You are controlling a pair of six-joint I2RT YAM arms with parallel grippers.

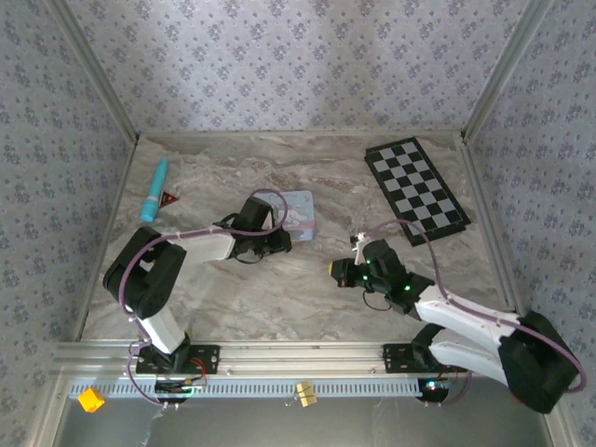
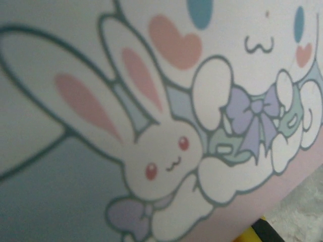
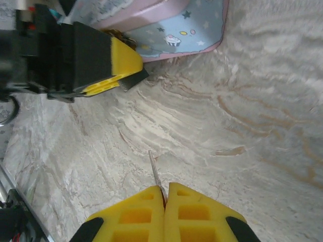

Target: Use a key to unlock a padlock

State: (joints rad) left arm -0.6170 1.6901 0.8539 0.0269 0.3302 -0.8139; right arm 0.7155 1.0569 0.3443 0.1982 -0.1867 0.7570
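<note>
Tin box (image 1: 300,213) sits mid-table, slightly far of centre. It is pale blue with a pink rim. In the left wrist view its print is a white rabbit with pink ears and red eyes, pink hearts, a lilac bow, and a second white face with a small "w" mouth. The right wrist view shows stars and a cupcake on its side.

Left gripper (image 1: 277,239) is at the tin's near-left edge, right up against it. Whether its fingers are spread or closed cannot be told. In the right wrist view a small brownish bit (image 3: 118,34) sits between the gripper and the tin's side, too blurred to name.

Right gripper (image 3: 165,190) is clamped, with the yellow fingers pressed together on the key (image 3: 155,171). The key is seen edge-on as a thin metal strip sticking out toward the tin. In the top view this gripper is right of and nearer than the tin, apart from it.

Between the two grippers there is an open strip of marble-pattern table (image 1: 307,298). A checkerboard (image 1: 415,187) lies far right, its right corner close to the right wall rail. A teal pen-like stick (image 1: 155,189) and a red-and-black triangle (image 1: 169,197) lie far left near the left wall. The table's near edge is an aluminium rail (image 1: 298,356).
</note>
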